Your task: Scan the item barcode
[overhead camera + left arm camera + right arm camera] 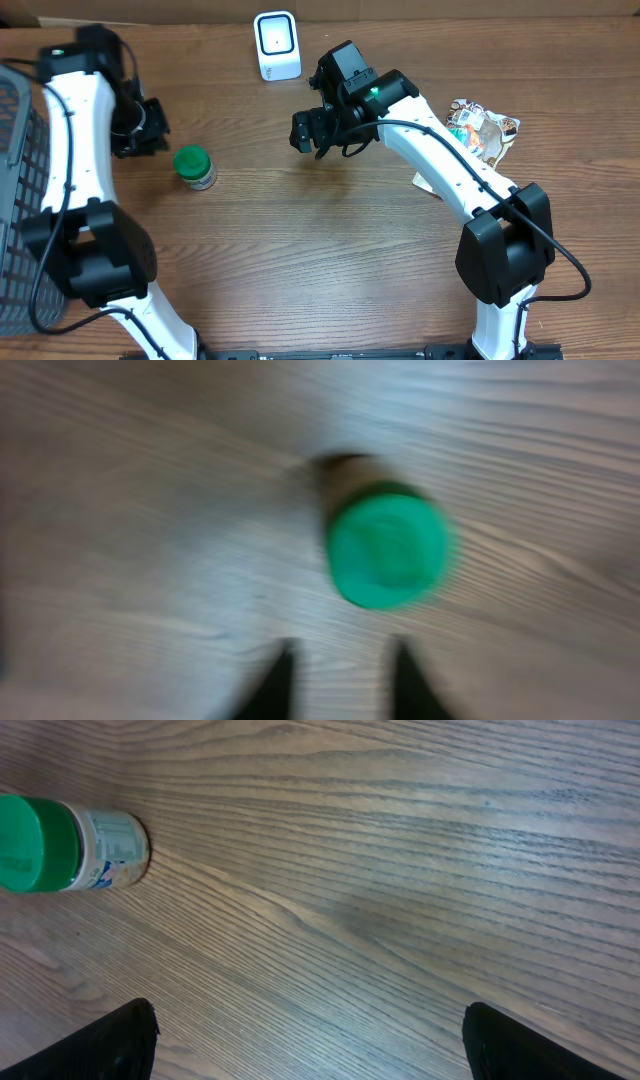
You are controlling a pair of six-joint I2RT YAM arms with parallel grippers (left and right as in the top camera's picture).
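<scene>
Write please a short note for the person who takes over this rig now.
Left tool: shut, empty, close beside the green-lidded jar.
Right tool: open, empty, above bare table.
The jar stands upright between the two tools; the white scanner is at the far side.
Done: nothing; the jar is not gripped.
To do: grasp the jar and turn its barcode to the scanner.

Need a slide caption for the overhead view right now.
Green-lidded jar upright on wooden table, white scanner at far edge, colourful packet at right.

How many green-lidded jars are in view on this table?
1. The jar is on the table just right of the left end effector. The basket at the left edge may hide more.
</scene>
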